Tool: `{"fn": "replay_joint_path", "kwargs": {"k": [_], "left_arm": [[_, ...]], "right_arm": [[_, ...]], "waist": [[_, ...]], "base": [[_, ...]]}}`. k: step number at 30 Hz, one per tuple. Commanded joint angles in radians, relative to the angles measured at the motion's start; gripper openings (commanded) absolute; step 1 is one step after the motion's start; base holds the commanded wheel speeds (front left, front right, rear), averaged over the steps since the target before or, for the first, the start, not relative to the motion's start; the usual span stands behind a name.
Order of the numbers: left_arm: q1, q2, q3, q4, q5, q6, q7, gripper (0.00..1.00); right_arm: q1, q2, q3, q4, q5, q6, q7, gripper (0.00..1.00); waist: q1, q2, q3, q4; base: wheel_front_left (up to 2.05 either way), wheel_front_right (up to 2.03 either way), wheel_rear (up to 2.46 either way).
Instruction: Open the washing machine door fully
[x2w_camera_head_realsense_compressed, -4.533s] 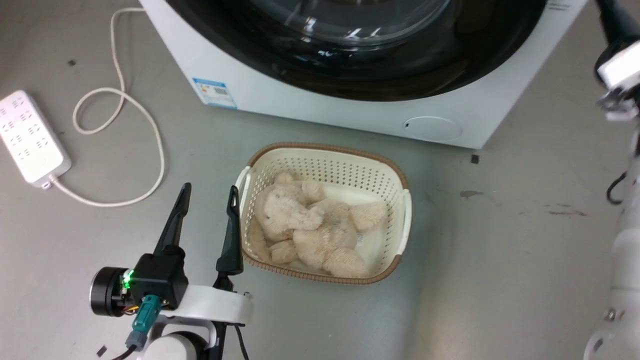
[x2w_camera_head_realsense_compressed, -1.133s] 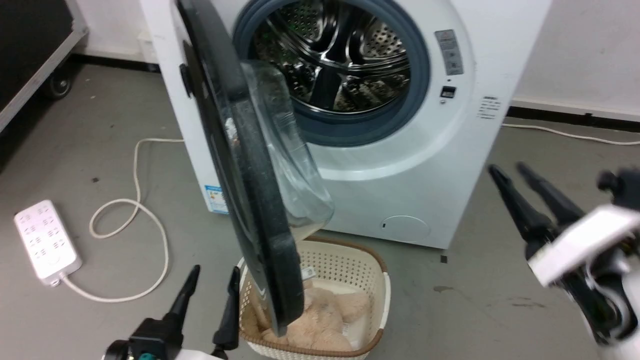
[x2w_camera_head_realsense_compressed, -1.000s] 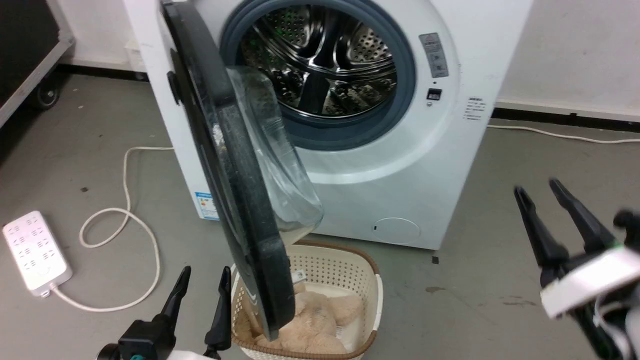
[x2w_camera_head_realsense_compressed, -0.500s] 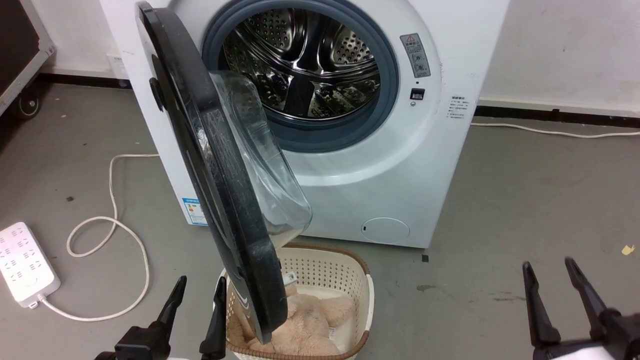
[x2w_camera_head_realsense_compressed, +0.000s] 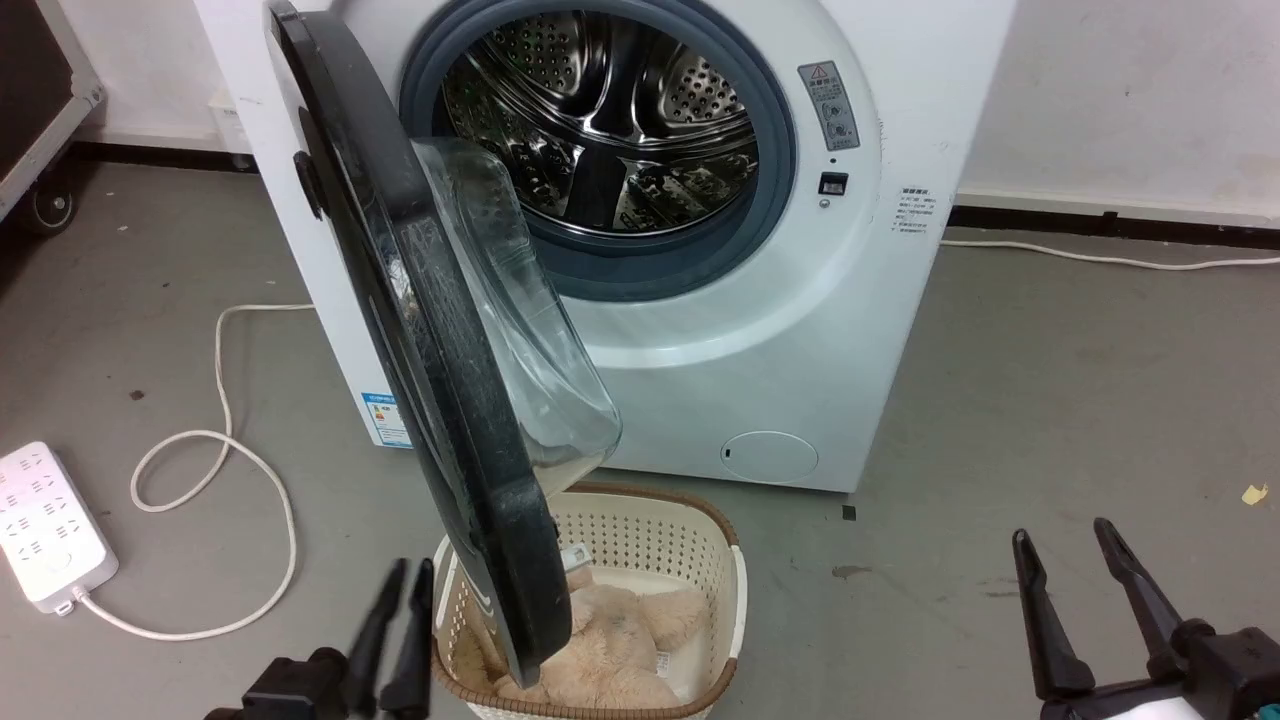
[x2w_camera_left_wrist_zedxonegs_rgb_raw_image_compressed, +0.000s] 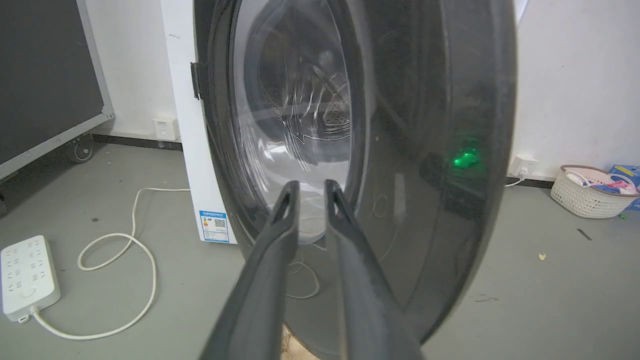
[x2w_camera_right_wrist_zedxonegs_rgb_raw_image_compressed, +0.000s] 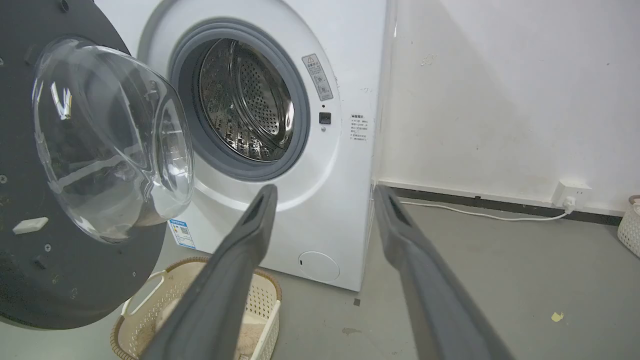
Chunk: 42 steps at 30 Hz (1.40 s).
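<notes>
**Ana:** Where is the big round shiny black door with the clear glass middle?

**Ben:** It sticks out from the tall white washing machine. Its hinge side is up at 11 o'clock. Its free edge hangs down near 6 o'clock, over the cream plastic basket with the brown rim. We see it edge on, so we think it is about half open.

**Ana:** And our grippers?

**Ben:** Our left gripper sits at 7 o'clock, just beside the door's shiny outside. Its fingers are almost pressed together, with only a thin gap, and they hold nothing. Our right gripper sits at 5 o'clock, spread wide and empty, well apart from the door.

**Ana:** How do we do this well?

**Ben:** The door has to swing on toward 9 o'clock. We think we should push its dark inside ring near the free edge, not the glass bowl. We go slowly and follow the curve. We also move our left gripper out of the door's way first.
</notes>
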<state>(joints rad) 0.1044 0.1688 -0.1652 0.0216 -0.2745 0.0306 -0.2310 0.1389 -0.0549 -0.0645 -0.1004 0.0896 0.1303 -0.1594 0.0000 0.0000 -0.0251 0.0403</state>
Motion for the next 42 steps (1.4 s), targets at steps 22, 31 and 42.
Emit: {"fn": "replay_joint_path", "kwargs": {"k": [22, 31, 42], "left_arm": [[-0.326, -0.046, 0.1, -0.528, -0.077, 0.064, 0.067, 0.0], [-0.336, -0.057, -0.164, -0.507, 0.096, 0.071, 0.259, 0.0], [-0.177, -0.111, -0.384, -0.242, -0.051, 0.082, 0.27, 0.0]], "right_arm": [[-0.009, 0.005, 0.007, 0.018, 0.028, 0.0, 0.007, 1.0], [-0.018, 0.005, 0.002, 0.039, 0.022, 0.0, -0.005, 1.0], [-0.037, 0.005, 0.003, 0.057, 0.031, 0.0, -0.002, 1.0]], "waist": [[0.0, 0.0, -0.012, 0.011], [0.0, 0.0, -0.007, 0.001], [0.0, 0.0, 0.012, -0.01]], "base": [[0.0, 0.0, 0.0], [0.0, 0.0, 0.0], [0.0, 0.0, 0.0]]}}
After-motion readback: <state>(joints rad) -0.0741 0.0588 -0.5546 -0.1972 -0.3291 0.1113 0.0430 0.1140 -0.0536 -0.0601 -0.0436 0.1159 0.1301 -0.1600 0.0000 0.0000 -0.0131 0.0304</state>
